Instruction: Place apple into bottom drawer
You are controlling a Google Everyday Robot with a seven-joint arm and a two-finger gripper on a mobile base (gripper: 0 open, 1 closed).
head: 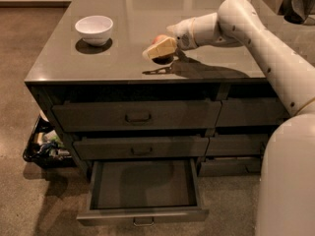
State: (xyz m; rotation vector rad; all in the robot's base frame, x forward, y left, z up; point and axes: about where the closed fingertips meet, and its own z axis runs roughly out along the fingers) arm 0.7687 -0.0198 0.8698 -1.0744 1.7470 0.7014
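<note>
Covering the apple (158, 37) near the table's (98, 68) front edge, the pincer (158, 49) has a hold impossible to tell, if any; next it must lift the fruit into the open bottom drawer (142, 215).

You see only a red sliver of the apple (159, 37) behind the gripper (158, 48) over the countertop (98, 65) (the robot's body (288, 181) is cropped by the picture's edge).

The round white arm (256, 38) is showing tiny dark dots, and its pale yellow gripper (160, 48) is sitting over the countertop (98, 63).
</note>
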